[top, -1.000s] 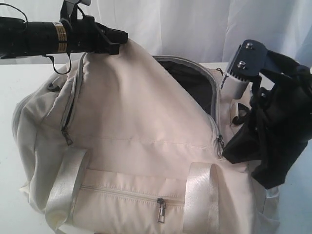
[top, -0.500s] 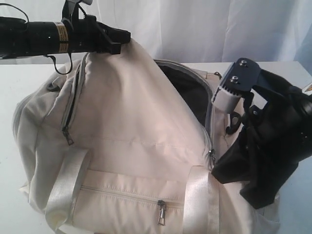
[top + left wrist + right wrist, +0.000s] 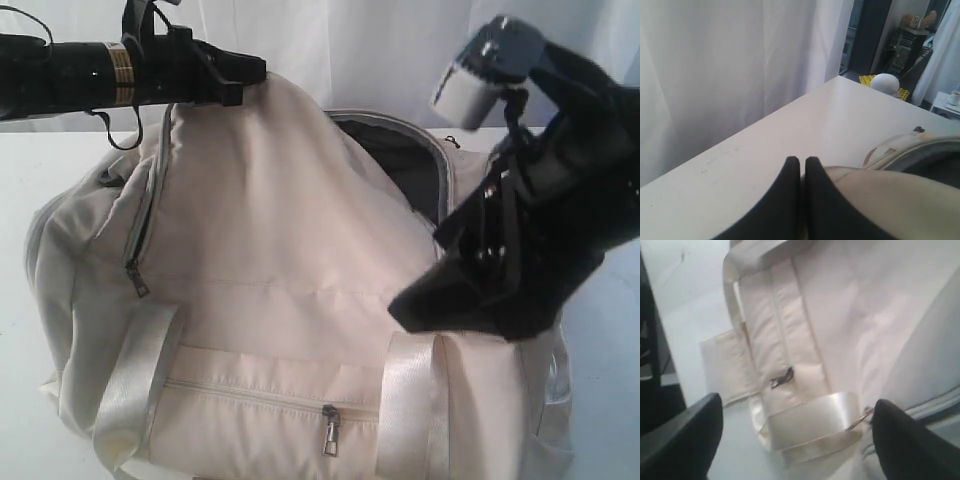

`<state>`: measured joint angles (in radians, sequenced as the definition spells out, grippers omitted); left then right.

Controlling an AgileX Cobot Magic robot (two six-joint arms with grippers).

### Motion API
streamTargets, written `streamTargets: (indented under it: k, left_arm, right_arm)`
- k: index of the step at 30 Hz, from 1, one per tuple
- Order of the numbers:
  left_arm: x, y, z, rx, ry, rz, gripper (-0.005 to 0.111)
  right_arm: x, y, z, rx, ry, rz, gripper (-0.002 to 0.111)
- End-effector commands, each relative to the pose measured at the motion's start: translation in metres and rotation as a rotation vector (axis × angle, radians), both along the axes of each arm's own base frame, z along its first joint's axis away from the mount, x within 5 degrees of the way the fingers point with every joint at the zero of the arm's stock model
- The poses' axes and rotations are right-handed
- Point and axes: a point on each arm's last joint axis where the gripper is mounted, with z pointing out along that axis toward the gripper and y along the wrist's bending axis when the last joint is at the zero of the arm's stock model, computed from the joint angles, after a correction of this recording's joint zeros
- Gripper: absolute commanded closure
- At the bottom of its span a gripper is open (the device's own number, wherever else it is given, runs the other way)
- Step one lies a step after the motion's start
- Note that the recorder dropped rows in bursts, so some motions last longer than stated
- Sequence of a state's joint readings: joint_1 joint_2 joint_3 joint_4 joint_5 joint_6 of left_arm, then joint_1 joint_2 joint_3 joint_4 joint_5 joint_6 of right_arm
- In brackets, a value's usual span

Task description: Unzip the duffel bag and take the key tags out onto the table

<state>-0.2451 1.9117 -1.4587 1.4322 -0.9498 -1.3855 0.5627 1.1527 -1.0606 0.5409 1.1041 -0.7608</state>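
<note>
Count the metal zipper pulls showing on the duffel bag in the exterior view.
2. One zipper pull hangs on the left side of the duffel bag; the other lies low on its front, near the middle. Others may be hidden or too small to tell.

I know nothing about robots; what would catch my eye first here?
A big cream duffel bag fills the exterior view on the white table, its top zip open onto dark lining. The left claw pinches its fabric up into a peak at top left, while the right claw hangs open over the bag's right end.
</note>
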Motion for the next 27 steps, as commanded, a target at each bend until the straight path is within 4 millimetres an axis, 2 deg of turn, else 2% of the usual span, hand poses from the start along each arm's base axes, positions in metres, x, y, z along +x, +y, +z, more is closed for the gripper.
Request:
streamTargets:
  k: [1,5,7,15,24,27]
  left_arm:
    - [-0.015,-0.003,0.016,0.014,-0.055,-0.134,0.107]
    - [-0.037,-0.006,0.026,0.095,-0.103,-0.313,0.107]
    - [-0.044,-0.005,0.031,0.134,-0.107,-0.343,0.107]
    - [-0.067,0.001,0.071,0.073,-0.080,-0.314,0.107]
    - [-0.100,0.009,0.117,-0.075,0.085,-0.266,0.107]
    - [-0.113,0.013,0.127,-0.112,0.133,-0.257,0.107]
  right_arm:
    - [0.011,0.000,0.021,0.055,-0.164,-0.065,0.032]
    - [0.024,-0.004,0.029,0.025,-0.327,-0.117,0.032]
    - [0.028,-0.004,0.031,0.029,-0.377,-0.137,0.032]
    - [0.037,-0.006,0.050,0.136,-0.550,-0.237,0.032]
    - [0.047,-0.010,0.066,0.220,-0.712,-0.336,0.032]
    - [0.048,-0.010,0.068,0.234,-0.731,-0.345,0.032]
